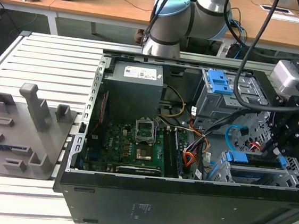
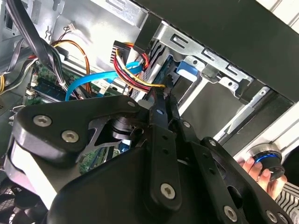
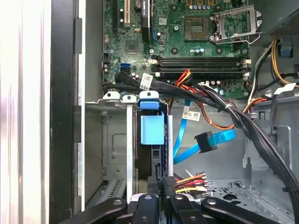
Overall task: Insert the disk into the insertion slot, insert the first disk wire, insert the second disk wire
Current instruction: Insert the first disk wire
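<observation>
Disk (image 3: 152, 130) sits home in the insertion slot (image 3: 114, 149), its blue carrier tab showing between the slot walls. It stands on edge, thin side toward the first wrist view. The long axis runs along the slot, tab end toward the motherboard (image 3: 187, 46), other end toward the gripper (image 3: 162, 184).

Step in hand, by my reading: first disk wire (image 3: 192, 179), the red-yellow-black bundle. Fingers are drawn together, nipped on its black plug, just at the disk's near end. Whether the plug has met the port I cannot tell; the fingers hide it.

Second disk wire (image 3: 219, 138), flat and blue, hangs loose beside the slot with its plug free.

Seating calls for the plug square to the port and a straight push along the disk's long axis. The neighbouring wires crowd close and could snag.
</observation>
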Robot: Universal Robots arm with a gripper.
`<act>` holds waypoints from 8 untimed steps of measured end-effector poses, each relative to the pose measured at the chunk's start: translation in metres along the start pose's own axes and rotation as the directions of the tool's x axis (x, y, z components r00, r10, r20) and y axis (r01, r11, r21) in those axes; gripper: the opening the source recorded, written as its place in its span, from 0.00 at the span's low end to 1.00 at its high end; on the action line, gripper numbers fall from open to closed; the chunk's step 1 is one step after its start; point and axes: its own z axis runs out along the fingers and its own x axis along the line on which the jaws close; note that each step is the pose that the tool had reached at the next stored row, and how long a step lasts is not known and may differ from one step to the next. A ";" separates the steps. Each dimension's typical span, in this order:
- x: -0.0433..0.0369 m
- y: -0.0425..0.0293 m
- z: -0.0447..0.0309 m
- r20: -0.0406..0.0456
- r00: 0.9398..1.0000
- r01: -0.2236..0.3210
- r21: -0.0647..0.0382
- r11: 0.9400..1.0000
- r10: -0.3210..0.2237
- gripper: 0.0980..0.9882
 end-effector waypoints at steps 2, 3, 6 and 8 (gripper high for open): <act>0.0000 -0.0014 0.0013 0.000 1.000 0.000 0.000 1.000 0.000 0.07; 0.0000 -0.0014 0.0015 0.000 1.000 0.000 0.000 1.000 0.000 0.07; -0.0001 -0.0015 0.0017 0.000 1.000 0.000 0.000 1.000 0.000 0.07; -0.0001 -0.0016 0.0020 0.001 1.000 0.000 0.000 1.000 0.000 0.07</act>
